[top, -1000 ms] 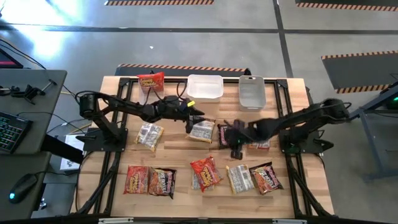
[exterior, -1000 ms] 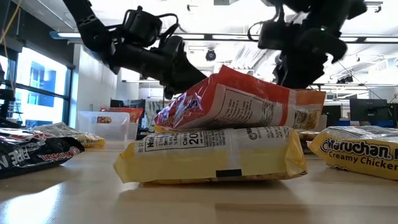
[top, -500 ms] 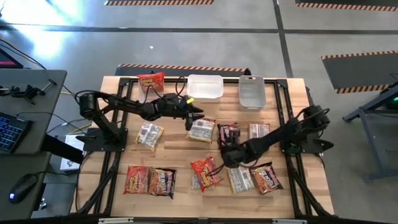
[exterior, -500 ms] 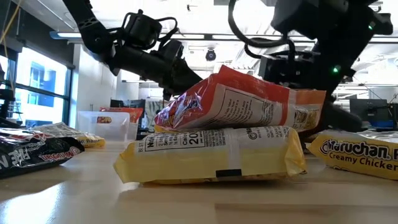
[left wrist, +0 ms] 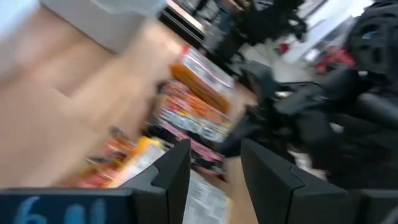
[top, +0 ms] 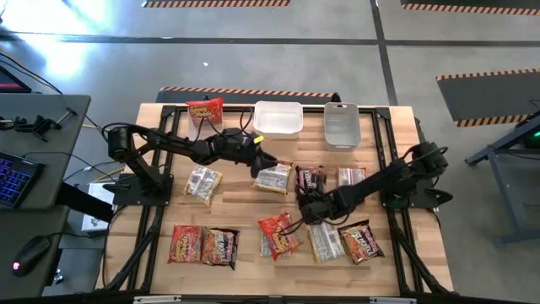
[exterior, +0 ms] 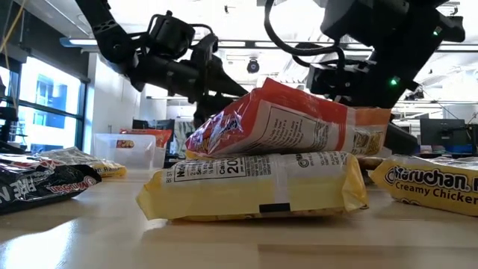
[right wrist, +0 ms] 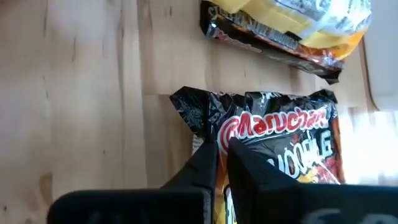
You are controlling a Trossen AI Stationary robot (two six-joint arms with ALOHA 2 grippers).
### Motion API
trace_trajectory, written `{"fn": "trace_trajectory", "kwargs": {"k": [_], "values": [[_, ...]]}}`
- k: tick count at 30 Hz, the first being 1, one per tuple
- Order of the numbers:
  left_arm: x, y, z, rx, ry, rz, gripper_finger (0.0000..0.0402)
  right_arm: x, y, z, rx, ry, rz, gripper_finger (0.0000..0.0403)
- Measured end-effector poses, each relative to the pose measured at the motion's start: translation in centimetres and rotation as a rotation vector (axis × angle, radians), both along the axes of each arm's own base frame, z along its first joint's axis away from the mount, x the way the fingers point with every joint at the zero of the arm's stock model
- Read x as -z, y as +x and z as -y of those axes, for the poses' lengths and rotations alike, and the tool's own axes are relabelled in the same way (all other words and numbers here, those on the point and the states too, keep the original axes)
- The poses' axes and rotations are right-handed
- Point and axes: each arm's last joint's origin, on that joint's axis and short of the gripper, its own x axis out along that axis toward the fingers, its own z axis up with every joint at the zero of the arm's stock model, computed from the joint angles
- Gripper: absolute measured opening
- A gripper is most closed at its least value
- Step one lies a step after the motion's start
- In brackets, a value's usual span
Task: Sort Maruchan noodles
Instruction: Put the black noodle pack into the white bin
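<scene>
The right pincer (right wrist: 222, 163) is pressed together at the edge of a dark noodle packet (right wrist: 273, 143) on the table (right wrist: 81, 93); the left pincer (left wrist: 214, 177) is held spread above the table.

~11 Maruchan noodle pkts (top: 274, 177), 2 tubs (top: 278, 116), 2 robot arms (top: 169, 145).

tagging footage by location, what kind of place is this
Probably a robotics lab or workshop: hazard-striped tape marks the grey floor, a keyboard sits on a side desk, and the low view shows ceiling strip lights.
</scene>
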Motion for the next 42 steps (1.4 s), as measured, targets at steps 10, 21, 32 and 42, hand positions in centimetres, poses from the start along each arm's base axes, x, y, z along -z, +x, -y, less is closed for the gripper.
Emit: {"fn": "trace_trajectory", "kwargs": {"k": [10, 21, 32, 42], "values": [[-0.1, 0.0, 0.0, -0.039, -0.253, -0.017, 0.0153, -2.6, -0.2, 0.6, 0.09, -0.122, 0.155, 0.0], [-2.7, 1.4, -0.1, 0.016, -0.609, 0.002, 0.0185, -3.3, -0.3, 0.5, 0.143, -0.233, 0.239, 0.0], [-4.3, 2.5, 0.7, 0.232, -0.221, 0.1, 0.0184, -5.0, -1.9, 1.5, 0.293, 0.028, 0.241, 0.0024], [-2.3, 0.3, 1.0, 0.185, -0.081, 0.246, 0.0114, -7.0, -1.5, 8.0, 0.247, 0.424, 0.195, 0.0157]]}}
